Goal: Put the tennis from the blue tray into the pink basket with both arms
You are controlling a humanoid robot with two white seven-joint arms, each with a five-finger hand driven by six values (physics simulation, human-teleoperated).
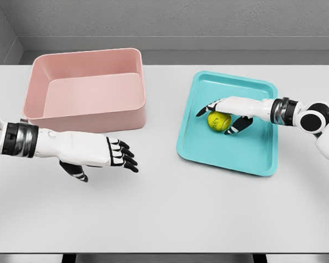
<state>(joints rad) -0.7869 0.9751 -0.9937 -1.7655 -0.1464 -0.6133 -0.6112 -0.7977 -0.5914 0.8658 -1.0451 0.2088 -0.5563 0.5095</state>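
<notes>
Head view: my right hand [230,109] curls its fingers [204,109] around the ball [219,121] in the tray [252,159]; left hand [101,150], fingers loosely spread, waits nearer the basket [88,118].

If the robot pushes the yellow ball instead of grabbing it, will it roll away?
Probably, yes. The tennis ball is round, so a nudge would likely send it rolling across the flat blue tray. The tray's raised rim would probably stop it. The right hand is cupped around the ball, which should help keep it still. It looks light and unlikely to break.

Faint marking on tennis ball [219,121], unreadable; no other text.
</notes>
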